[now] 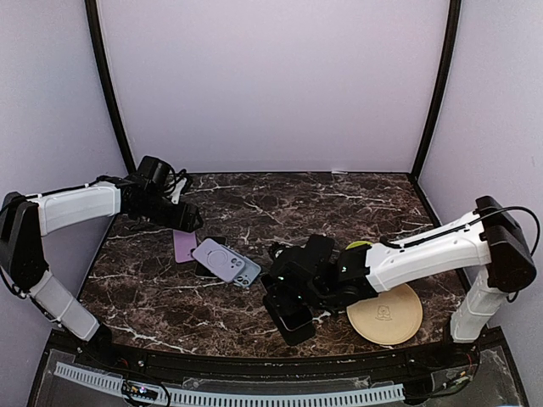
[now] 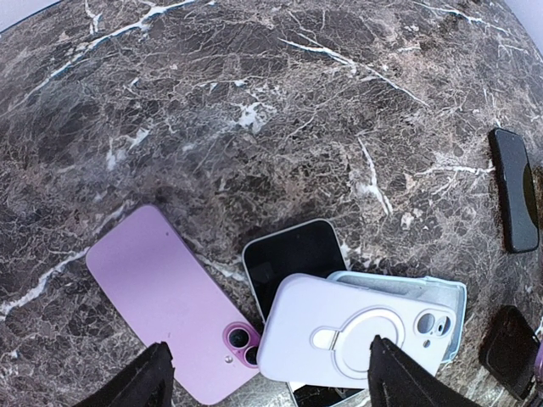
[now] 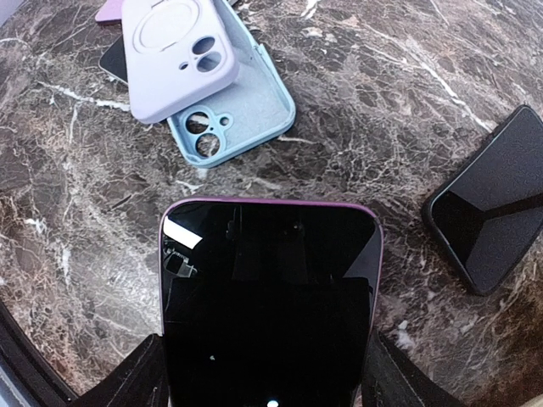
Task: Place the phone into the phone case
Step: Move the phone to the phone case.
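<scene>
Left of the table's centre: lavender case back-up, overlapping blue case and black-screened phone. Just beside them, pink phone, camera side up. Near the front-right corner, beige disc. Near the front edge, right gripper sits low, fingers clamped on purple-rimmed phone, screen up. Above the pile, left gripper hovers, fingers wide, empty.

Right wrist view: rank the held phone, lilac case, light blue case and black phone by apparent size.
1. held phone, though it is nearest the camera.
2-3. black phone and lilac case: alike; the case is cropped by the frame.
4. light blue case, partly covered by the lilac one.
</scene>
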Robot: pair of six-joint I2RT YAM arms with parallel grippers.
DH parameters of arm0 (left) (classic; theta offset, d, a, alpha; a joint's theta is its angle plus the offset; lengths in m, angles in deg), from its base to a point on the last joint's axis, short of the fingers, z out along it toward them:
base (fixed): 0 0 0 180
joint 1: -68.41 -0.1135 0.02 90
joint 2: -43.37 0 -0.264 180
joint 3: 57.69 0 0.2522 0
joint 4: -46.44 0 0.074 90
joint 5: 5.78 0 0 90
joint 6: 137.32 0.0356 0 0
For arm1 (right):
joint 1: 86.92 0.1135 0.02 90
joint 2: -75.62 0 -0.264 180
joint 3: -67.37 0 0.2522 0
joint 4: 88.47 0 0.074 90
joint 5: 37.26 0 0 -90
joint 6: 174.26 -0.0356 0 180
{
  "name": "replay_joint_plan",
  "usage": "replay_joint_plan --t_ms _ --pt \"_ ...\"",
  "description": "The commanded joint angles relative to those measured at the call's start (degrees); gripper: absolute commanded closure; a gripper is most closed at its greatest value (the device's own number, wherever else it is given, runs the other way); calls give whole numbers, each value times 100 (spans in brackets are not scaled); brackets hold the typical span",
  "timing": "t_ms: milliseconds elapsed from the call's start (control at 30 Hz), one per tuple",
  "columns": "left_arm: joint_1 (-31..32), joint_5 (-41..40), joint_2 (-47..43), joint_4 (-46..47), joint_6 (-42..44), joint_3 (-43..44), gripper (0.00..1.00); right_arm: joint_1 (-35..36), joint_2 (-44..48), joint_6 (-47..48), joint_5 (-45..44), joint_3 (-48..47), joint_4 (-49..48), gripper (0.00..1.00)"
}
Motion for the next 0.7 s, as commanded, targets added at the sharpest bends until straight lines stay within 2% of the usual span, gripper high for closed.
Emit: replay_joint_plan --t_ms 0,267,667 --pt "28 14 -153 -22 24 -66 19 170 81 -450 -215 31 -210 93" --pt "28 28 -101 -22 26 -56 19 242 -43 -700 -111 265 -235 94" --pt "28 60 -57 -33 35 -55 19 304 -526 -568 -229 -76 54 95"
